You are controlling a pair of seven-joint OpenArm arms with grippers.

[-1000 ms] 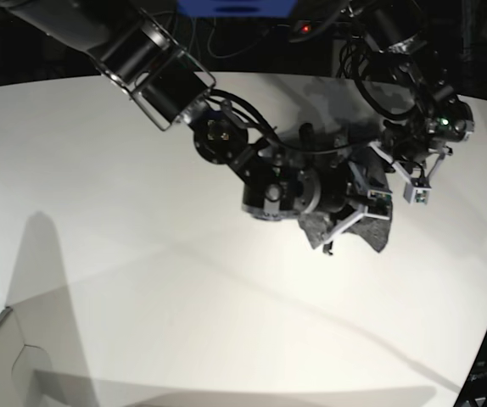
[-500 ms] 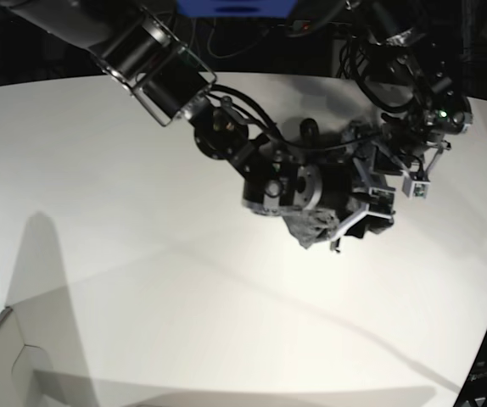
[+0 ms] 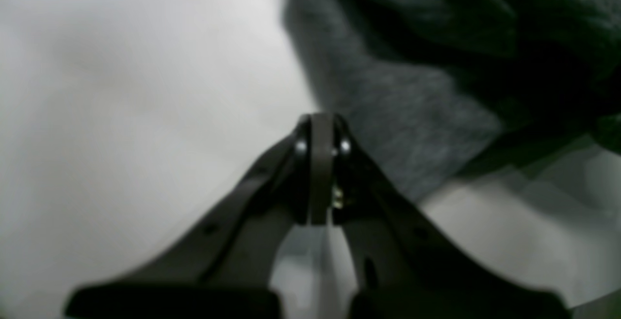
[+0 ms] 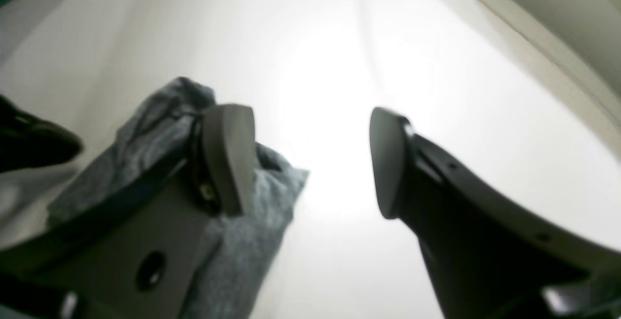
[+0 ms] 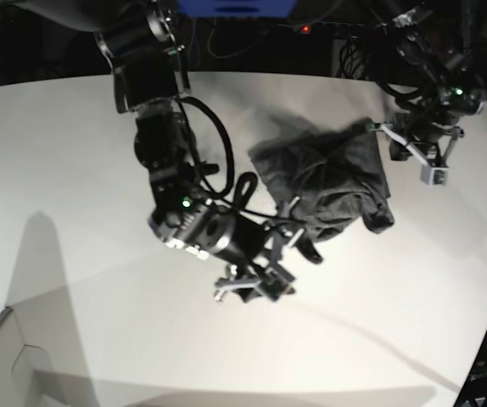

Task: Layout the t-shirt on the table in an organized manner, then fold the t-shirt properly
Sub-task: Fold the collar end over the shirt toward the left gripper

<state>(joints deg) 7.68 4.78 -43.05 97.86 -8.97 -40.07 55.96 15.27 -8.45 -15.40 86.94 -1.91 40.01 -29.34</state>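
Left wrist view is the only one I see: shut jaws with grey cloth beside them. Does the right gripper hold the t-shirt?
Observer: No. The right gripper is open, with the white table and an edge of the t-shirt showing between its jaws. The t-shirt lies behind one finger.
Operator: Is the shirt spread flat?
Observer: No, the base view shows a crumpled heap.
Operator: Where on it is my gripper?
Observer: The left gripper is at the heap's upper right edge in that view.

Dark beyond the far curved edge, with tangled black cables (image 5: 226, 42), a blue panel (image 5: 235, 7) at top centre and one small red light (image 5: 306, 29). Long grey shadows across the lower left; a pale box corner (image 5: 2, 360) below.
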